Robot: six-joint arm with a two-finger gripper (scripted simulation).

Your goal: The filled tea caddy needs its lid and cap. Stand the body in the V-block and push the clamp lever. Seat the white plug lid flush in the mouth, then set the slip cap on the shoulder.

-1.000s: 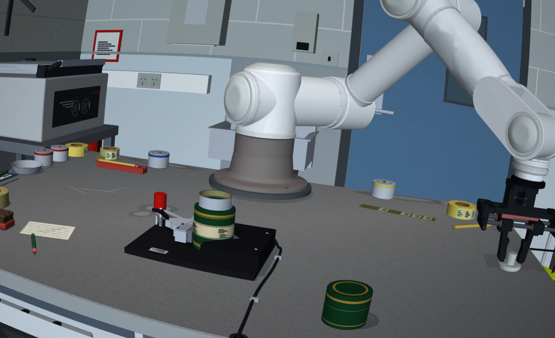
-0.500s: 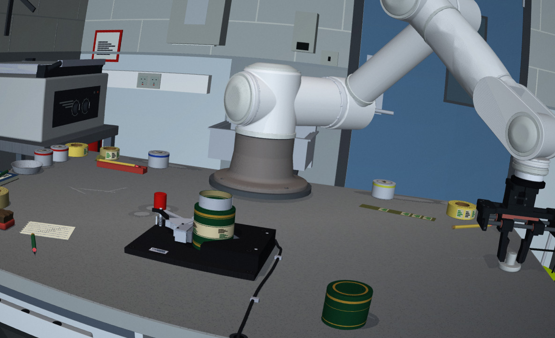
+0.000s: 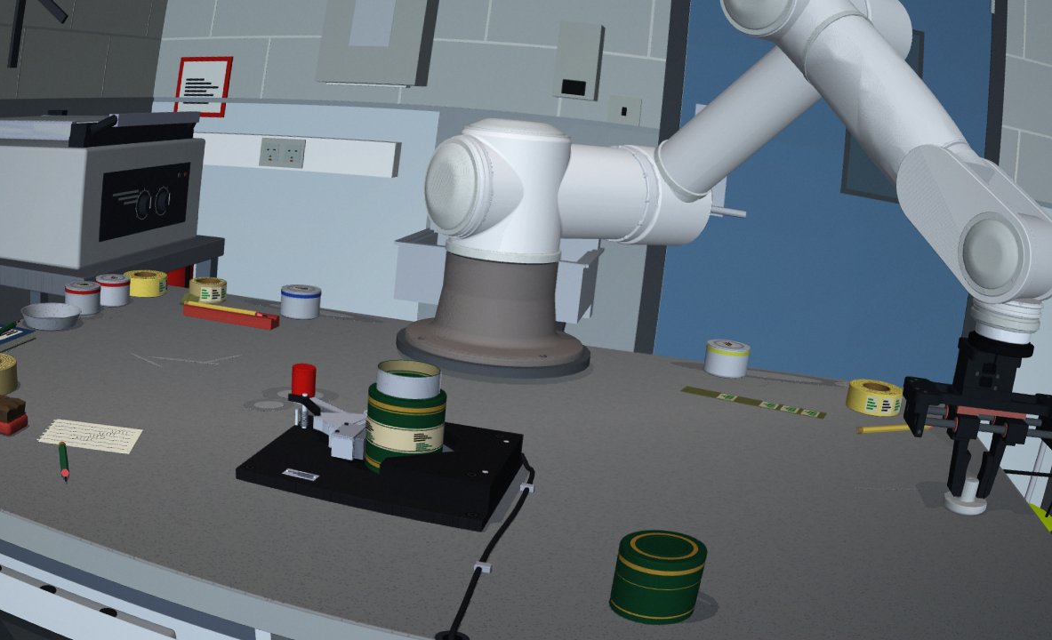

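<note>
My gripper (image 3: 967, 487) hangs straight down at the far right of the bench, its fingers closed around the knob of the white plug lid (image 3: 965, 500), which rests on the surface. The green and cream caddy body (image 3: 406, 416) stands upright in the V-block on the black fixture plate (image 3: 382, 474), left of centre, its mouth uncovered. The clamp lever with its red knob (image 3: 304, 377) sits on the plate's left side, its jaw against the body. The dark green slip cap (image 3: 658, 576) stands alone near the front edge.
The bench's right edge runs just beyond the gripper, by a yellow tape roll (image 3: 874, 396) and a pencil. A black cable (image 3: 490, 557) trails from the fixture to the front edge. The arm's base (image 3: 496, 318) stands behind the fixture; tape rolls, a note and a machine fill the left.
</note>
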